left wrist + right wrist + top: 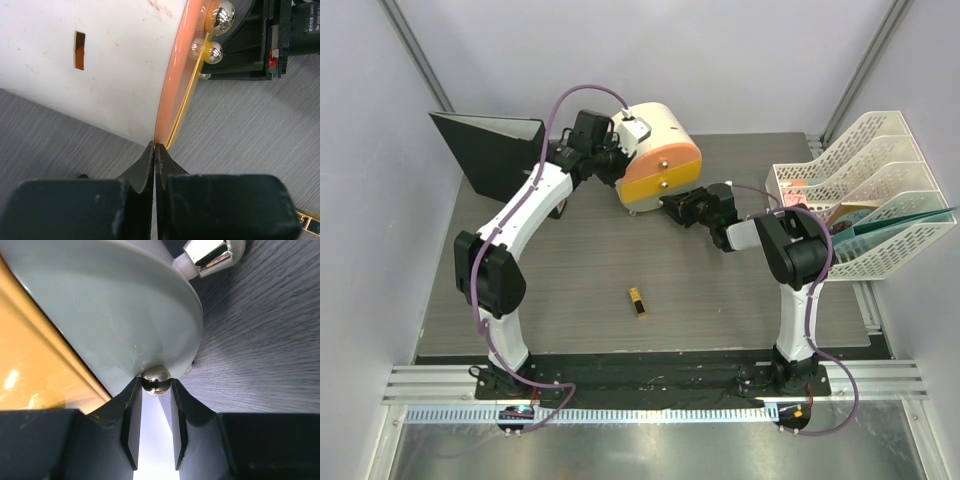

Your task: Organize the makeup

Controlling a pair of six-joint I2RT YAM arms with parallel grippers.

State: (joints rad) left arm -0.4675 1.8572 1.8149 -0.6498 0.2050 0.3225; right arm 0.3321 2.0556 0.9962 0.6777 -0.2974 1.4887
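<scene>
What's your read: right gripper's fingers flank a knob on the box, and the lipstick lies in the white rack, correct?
No: top external shows the lipstick on the table, not in the white rack. The right gripper does flank the knob on the box.

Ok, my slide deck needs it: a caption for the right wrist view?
Right gripper pinches a chrome ball knob on the cream-and-orange box.

The grey wood-grain table (590,275) carries a black-gold lipstick (637,302) near the front, a cream-and-orange box (665,150) at the back, a black folder (490,150) back-left, and a white file rack (865,205) at its right edge.
</scene>
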